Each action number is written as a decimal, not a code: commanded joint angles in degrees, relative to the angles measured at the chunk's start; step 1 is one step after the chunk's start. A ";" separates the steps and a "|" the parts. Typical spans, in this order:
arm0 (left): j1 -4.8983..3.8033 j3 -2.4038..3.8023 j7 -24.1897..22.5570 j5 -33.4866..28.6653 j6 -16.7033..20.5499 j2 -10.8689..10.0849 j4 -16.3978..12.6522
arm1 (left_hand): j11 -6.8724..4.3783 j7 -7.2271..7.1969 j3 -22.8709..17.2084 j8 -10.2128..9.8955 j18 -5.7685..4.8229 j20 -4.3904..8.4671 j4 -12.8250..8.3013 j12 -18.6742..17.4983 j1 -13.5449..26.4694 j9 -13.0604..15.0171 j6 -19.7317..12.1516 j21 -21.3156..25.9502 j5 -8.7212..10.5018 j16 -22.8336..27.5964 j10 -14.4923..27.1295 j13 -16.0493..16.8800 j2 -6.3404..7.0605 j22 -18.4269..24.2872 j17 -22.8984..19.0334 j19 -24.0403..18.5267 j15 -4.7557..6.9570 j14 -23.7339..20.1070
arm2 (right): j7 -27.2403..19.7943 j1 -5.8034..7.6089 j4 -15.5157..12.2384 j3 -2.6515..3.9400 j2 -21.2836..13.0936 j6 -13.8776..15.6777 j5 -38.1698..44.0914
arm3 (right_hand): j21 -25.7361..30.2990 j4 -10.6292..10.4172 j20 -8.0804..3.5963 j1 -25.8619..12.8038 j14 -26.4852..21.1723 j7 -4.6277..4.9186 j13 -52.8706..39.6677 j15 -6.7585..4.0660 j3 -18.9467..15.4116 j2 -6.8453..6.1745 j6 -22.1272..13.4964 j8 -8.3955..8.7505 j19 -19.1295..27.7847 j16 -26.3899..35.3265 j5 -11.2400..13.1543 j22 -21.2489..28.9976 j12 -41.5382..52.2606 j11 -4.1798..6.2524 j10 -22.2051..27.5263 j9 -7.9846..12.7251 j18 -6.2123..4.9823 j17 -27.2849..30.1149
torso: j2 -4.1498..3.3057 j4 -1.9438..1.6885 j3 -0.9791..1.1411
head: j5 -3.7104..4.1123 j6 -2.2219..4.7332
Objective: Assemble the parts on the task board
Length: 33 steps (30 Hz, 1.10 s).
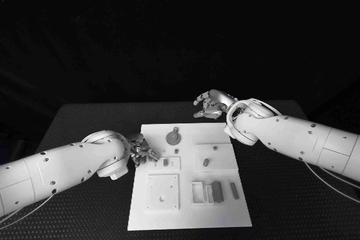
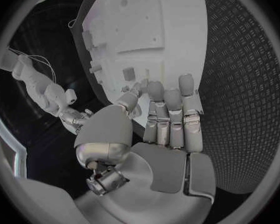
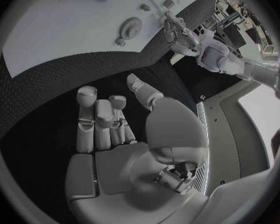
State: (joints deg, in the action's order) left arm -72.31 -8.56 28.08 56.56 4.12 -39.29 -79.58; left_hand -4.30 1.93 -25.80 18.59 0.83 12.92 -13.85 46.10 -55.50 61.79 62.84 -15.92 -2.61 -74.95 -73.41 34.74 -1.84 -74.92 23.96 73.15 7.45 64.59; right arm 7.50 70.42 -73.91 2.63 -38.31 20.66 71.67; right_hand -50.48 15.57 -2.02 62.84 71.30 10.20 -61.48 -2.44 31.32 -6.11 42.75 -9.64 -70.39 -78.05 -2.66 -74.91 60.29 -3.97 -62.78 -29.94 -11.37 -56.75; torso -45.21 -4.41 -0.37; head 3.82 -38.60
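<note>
While the task board (image 1: 188, 219) lies flat in the middle of the black table (image 1: 90, 115), the left hand (image 1: 141, 149) sits at the board's left edge, its fingers (image 2: 171, 114) held close together and extended over the board's rim — nothing shows between them in the left wrist view. The right hand (image 1: 213, 103) hovers over the table just beyond the board's far edge, fingers (image 3: 96, 119) loosely curled and holding nothing. On the board lie grey parts — a round gear-like disc (image 1: 174, 138) near the far edge and a dark rectangular block (image 1: 217, 191) near the right edge.
</note>
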 commanded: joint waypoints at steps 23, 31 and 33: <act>0.20 -0.13 0.69 5.73 -6.82 0.14 -0.89 | -0.08 -0.21 -3.58 0.25 -0.62 0.12 -2.65 0.27 -1.97 0.07 0.43 -0.01 -0.19 -0.36 -0.43 0.06 -1.52 -1.14 0.07 0.38 0.18 0.16 | -0.22 -0.03 -0.01 0.01 -0.08 -0.64 0.14 | 0.30 -0.33 -0.46 -0.69 -0.39 0.41 0.12 0.09 -0.13 0.12 -0.03 -0.19 0.09 -0.07 -0.20 -1.08 0.30 -0.01 0.55 0.10 -3.63 0.09 | -0.02 0.04 0.05 | -0.10 -0.05; 0.20 -0.13 0.75 6.30 -7.10 0.11 -0.90 | -0.08 -0.21 -3.65 0.24 -0.63 0.12 -2.65 0.27 -1.98 0.07 0.43 -0.01 -0.19 -0.36 -0.43 0.06 -1.51 -1.15 0.07 0.37 0.17 0.16 | -0.22 -0.05 0.03 0.01 -0.07 -0.68 0.14 | 0.30 -0.33 -0.46 -0.69 -0.39 0.41 0.13 0.09 -0.13 0.12 -0.03 -0.20 0.09 -0.08 -0.20 -1.08 0.31 -0.01 0.56 0.10 -3.63 0.10 | -0.02 0.02 0.03 | -0.08 -0.16; 0.20 -0.13 0.73 6.31 -7.16 0.08 -0.84 | -0.08 -0.21 -3.67 0.24 -0.63 0.12 -2.65 0.27 -1.98 0.08 0.43 -0.01 -0.19 -0.36 -0.43 0.06 -1.50 -1.15 0.07 0.37 0.17 0.16 | -0.21 -0.06 0.04 0.01 -0.08 -0.67 0.14 | 0.30 -0.33 -0.46 -0.69 -0.39 0.41 0.13 0.09 -0.13 0.12 -0.03 -0.20 0.09 -0.08 -0.20 -1.08 0.32 -0.01 0.56 0.10 -3.63 0.10 | -0.01 0.02 0.03 | -0.03 -0.20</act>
State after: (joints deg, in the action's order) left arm -72.47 -8.37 28.08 61.52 -1.29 -39.27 -80.55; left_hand -4.19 1.77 -26.16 18.48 0.83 12.99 -13.49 46.10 -55.50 61.79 63.00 -15.92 -2.63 -74.95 -73.48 34.74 -1.84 -74.93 23.97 73.27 7.33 64.68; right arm 7.50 70.39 -73.86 2.63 -38.39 20.59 71.67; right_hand -50.48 15.57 -2.14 62.60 71.30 10.21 -61.43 -2.44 31.32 -5.87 42.75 -9.64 -70.23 -78.05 -2.66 -74.91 60.29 -3.97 -62.78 -29.90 -11.37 -56.70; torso -45.22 -4.38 -0.32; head 3.75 -38.76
